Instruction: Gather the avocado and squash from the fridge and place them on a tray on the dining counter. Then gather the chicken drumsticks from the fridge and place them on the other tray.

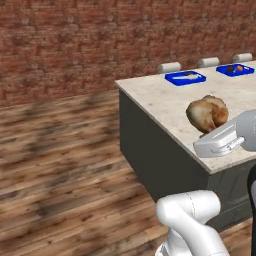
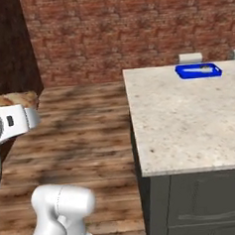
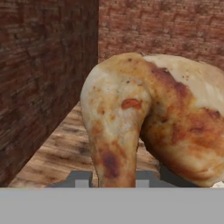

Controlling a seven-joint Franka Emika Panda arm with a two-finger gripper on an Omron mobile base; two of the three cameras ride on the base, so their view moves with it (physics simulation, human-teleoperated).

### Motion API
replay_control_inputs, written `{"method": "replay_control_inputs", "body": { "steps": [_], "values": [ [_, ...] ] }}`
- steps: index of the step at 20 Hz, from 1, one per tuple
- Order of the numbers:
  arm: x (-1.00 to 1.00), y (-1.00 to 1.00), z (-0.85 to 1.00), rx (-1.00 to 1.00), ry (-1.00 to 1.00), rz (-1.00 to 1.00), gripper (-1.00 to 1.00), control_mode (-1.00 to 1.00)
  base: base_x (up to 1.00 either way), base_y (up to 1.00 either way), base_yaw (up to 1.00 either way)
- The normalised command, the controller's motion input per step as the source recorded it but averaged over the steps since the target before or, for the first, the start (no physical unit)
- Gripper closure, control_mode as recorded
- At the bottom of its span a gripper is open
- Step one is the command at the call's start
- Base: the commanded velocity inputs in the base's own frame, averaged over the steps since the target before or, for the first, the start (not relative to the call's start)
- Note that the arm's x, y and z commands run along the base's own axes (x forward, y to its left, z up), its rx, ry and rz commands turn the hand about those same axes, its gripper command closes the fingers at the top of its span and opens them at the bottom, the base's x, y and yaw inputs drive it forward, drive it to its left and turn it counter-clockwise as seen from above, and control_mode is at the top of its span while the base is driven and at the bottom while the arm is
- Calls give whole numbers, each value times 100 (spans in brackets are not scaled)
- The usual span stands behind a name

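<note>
So my gripper point(image 3: 109, 181) is clenched on the chicken drumsticks point(image 1: 207, 114), carried above the floor, short of the dining counter point(image 1: 165, 97). Avocado point(image 1: 229, 69) and squash point(image 1: 239, 68) already sit in the tray point(image 1: 235, 70); the other tray point(image 1: 185, 78) awaits the meat.

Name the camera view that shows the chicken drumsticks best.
The hand view: the chicken drumsticks are close up there, browned skin clear, held in the claw. The left base view shows them small beyond the hand; the right base view shows just a sliver at the left edge.
</note>
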Motion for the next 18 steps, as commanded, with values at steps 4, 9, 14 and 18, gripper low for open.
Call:
{"method": "replay_control_inputs", "body": {
  "steps": [4,9,14,18],
  "values": [
    [0,0,0,0,0,0,100,100,46,75,-43],
    [0,0,0,0,0,0,100,100,46,77,-43],
    [0,0,0,0,0,0,100,100,48,77,-42],
    [0,0,0,0,0,0,100,100,48,78,-42]
  ]
}}
